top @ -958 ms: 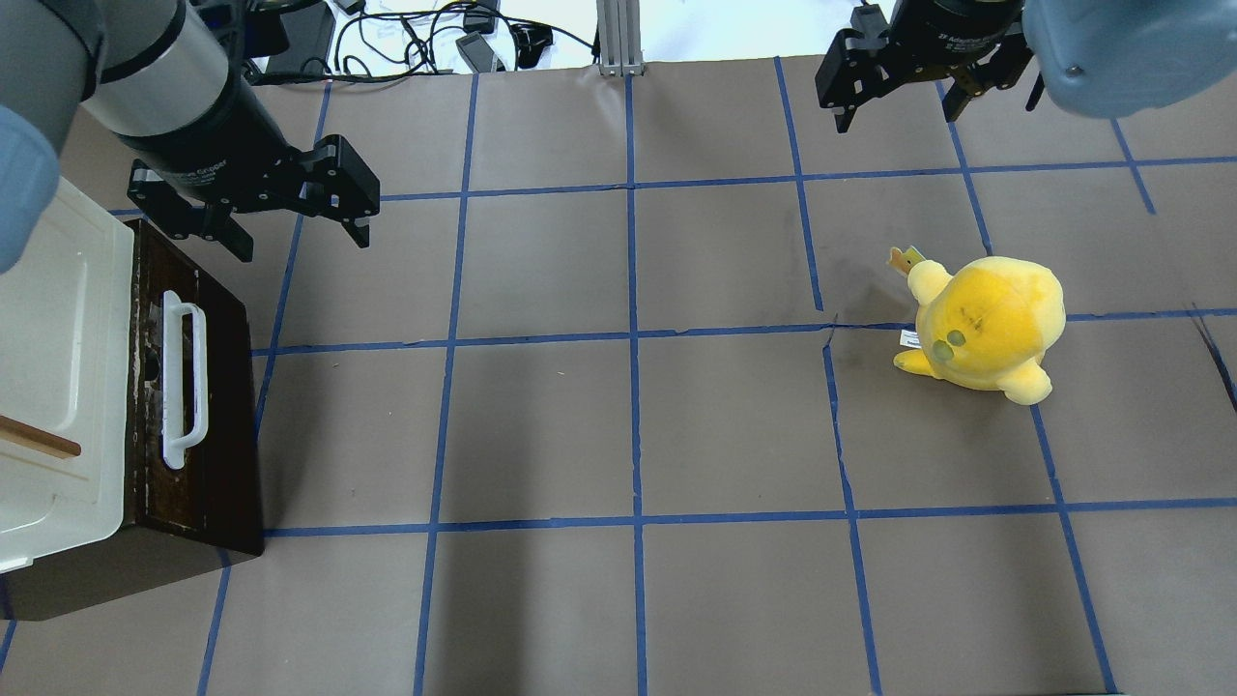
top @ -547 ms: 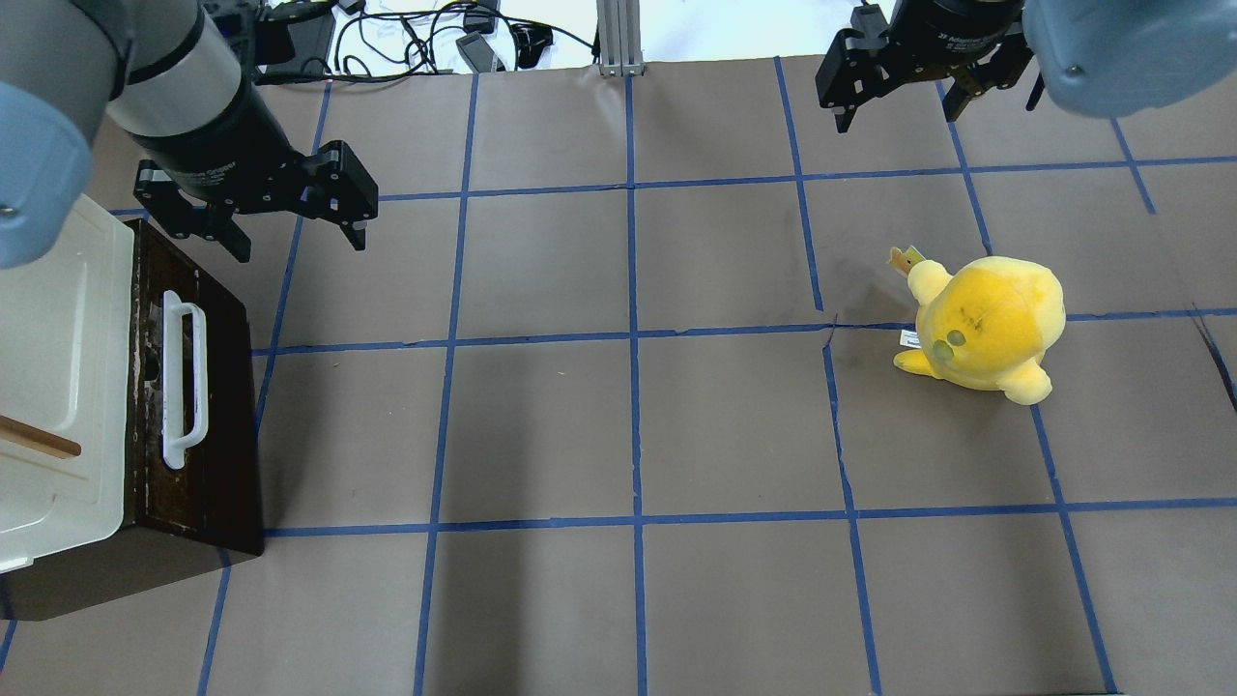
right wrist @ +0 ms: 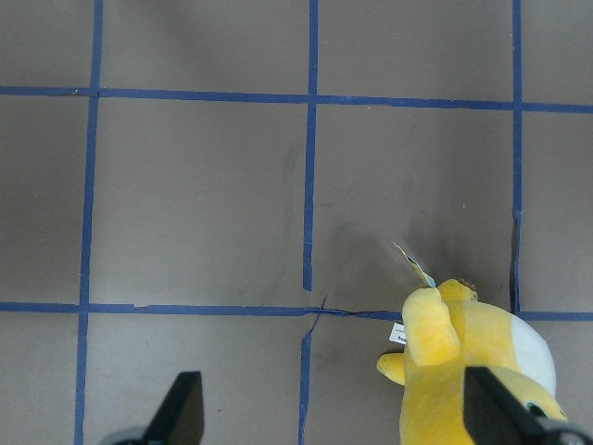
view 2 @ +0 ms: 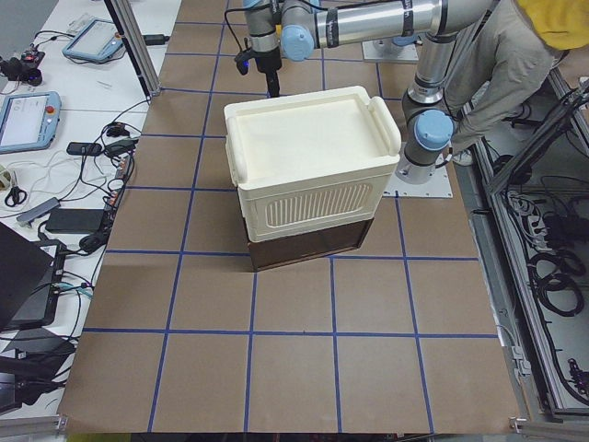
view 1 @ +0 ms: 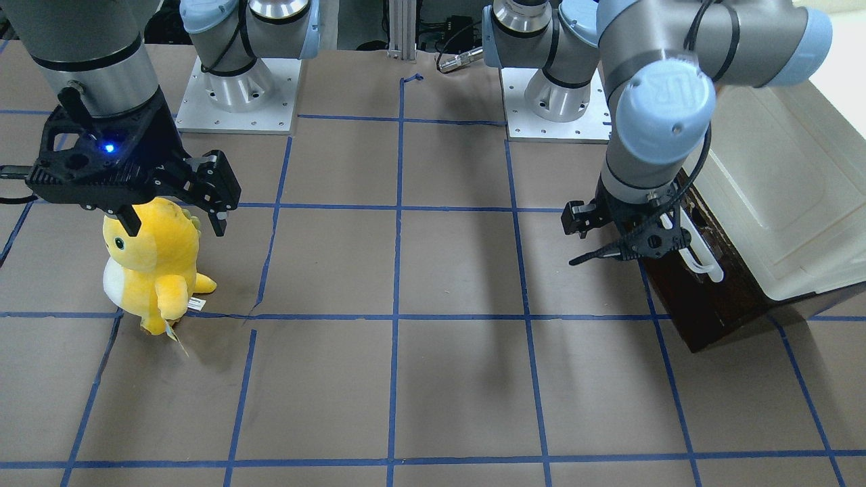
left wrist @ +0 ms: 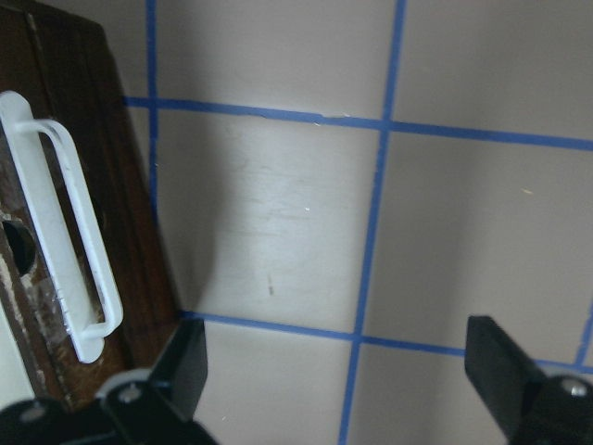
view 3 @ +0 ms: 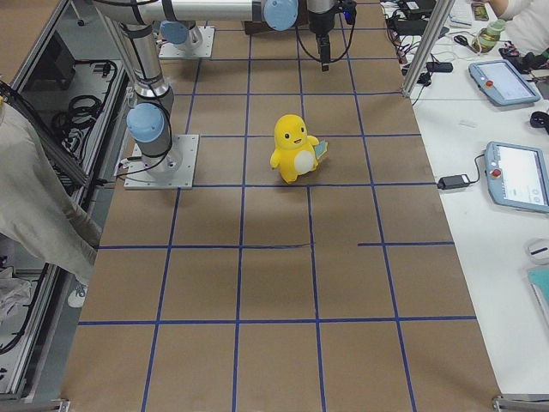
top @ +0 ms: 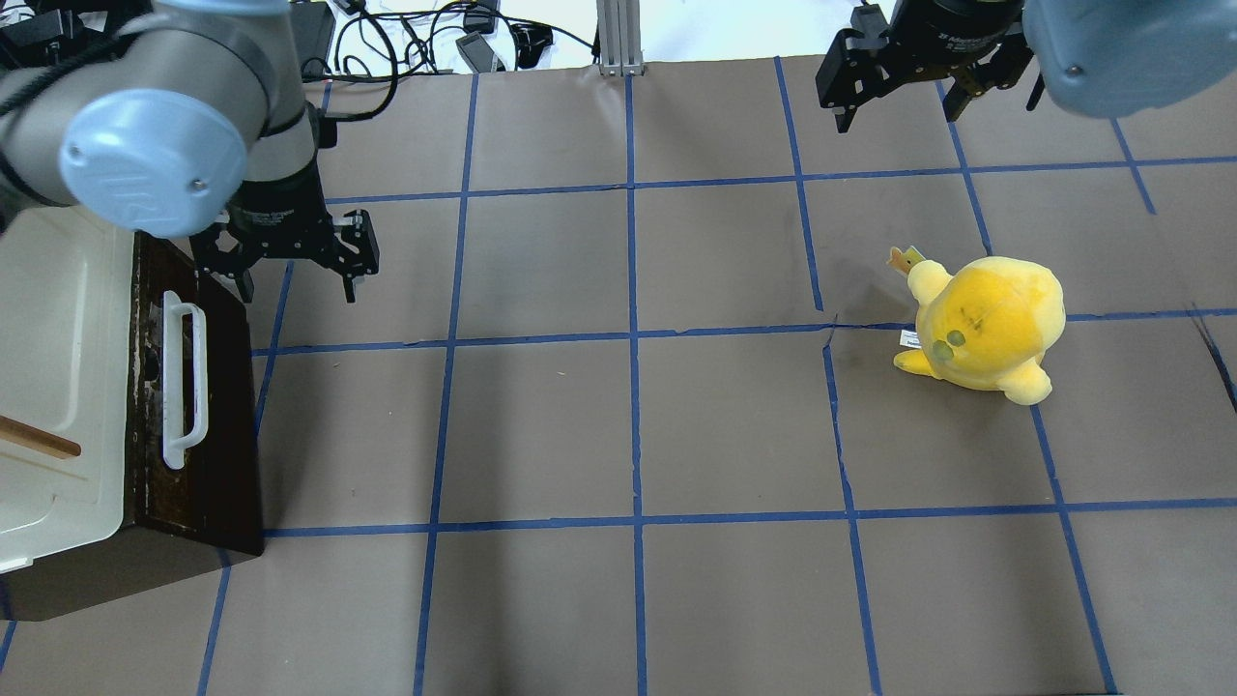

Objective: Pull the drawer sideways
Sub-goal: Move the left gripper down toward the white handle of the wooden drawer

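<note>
The drawer (top: 217, 406) has a dark brown worn front with a long white bar handle (top: 184, 382). It sits under a cream-white cabinet body (top: 58, 367) at the table's left edge. It also shows in the front view (view 1: 703, 297) and the left wrist view (left wrist: 88, 167), with its handle (left wrist: 65, 222). My left gripper (top: 295, 280) is open and empty. It hangs just beyond the drawer front's far end, apart from the handle, and shows in the wrist view (left wrist: 343, 371). My right gripper (top: 894, 101) is open and empty, high at the far right.
A yellow plush toy (top: 986, 324) stands on the right half of the table, below my right gripper (view 1: 174, 220). The brown table cover (top: 628, 425) carries a blue tape grid. Cables lie beyond the far edge.
My left arm has swung round and lowered. Its gripper has moved nearer, toward the drawer front's far end. The right arm and the plush have not moved.
</note>
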`<state>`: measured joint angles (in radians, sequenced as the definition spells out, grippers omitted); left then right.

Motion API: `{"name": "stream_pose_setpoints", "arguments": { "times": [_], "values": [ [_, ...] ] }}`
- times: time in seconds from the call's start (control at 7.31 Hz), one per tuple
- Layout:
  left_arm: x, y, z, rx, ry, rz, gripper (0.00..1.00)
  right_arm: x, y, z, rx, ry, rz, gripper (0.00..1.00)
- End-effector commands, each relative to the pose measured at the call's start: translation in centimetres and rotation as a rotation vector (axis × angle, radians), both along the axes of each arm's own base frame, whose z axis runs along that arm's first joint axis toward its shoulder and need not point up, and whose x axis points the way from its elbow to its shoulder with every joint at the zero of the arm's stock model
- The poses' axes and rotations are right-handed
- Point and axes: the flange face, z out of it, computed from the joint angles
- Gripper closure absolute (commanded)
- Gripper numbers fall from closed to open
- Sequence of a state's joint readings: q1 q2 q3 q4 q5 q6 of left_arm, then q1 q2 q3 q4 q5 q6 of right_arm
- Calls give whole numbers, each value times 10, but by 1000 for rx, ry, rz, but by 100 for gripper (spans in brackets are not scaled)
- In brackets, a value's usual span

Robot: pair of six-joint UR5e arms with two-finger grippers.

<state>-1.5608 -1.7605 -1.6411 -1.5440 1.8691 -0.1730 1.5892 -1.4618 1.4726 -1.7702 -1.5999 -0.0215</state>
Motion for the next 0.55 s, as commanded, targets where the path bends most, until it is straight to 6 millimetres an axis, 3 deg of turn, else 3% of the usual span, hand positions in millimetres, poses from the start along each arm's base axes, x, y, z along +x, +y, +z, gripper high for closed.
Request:
{"name": "stream_pose_setpoints", "arguments": {
  "times": [0.0,0.27,0.41],
  "values": [
    [10,-18,-65,80,-130,86,0,0,0,0,0,-1,0,0],
    [18,-15,-82,89,-252,159,0,0,0,0,0,-1,0,0],
    [24,-1,-101,121,-371,167,0,0,0,0,0,0,0,0]
  ]
}}
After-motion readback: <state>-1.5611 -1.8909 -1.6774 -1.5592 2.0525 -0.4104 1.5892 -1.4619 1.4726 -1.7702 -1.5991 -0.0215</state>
